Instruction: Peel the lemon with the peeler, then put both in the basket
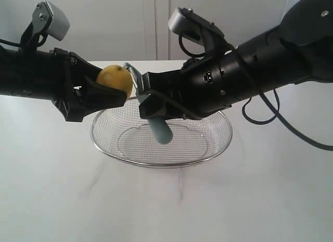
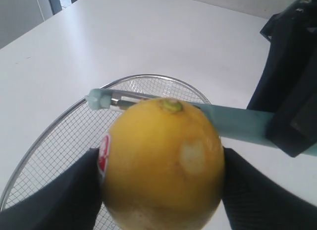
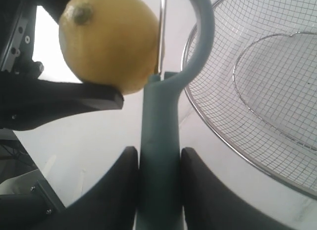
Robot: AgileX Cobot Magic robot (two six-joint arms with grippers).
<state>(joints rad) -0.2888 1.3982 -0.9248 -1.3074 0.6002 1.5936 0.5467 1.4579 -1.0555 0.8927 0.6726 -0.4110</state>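
Lemon (image 1: 115,80) clamped in left gripper (image 1: 109,87), peeler (image 1: 161,130) handle pinched in right gripper (image 3: 158,161), blade at lemon's edge, over basket (image 1: 156,165) rim.

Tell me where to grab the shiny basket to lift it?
Pinch the thick rim of the basket at its near edge, coming from above. The rim is solid and bare there. The mesh is thin and sloping, and the lemon and peeler are held over the far edge.

The lemon (image 2: 163,165) was bright yellow (sticker (image 2: 103,153) red and white), the peeler (image 3: 158,156) pale teal, the basket (image 1: 104,138) silver mesh.
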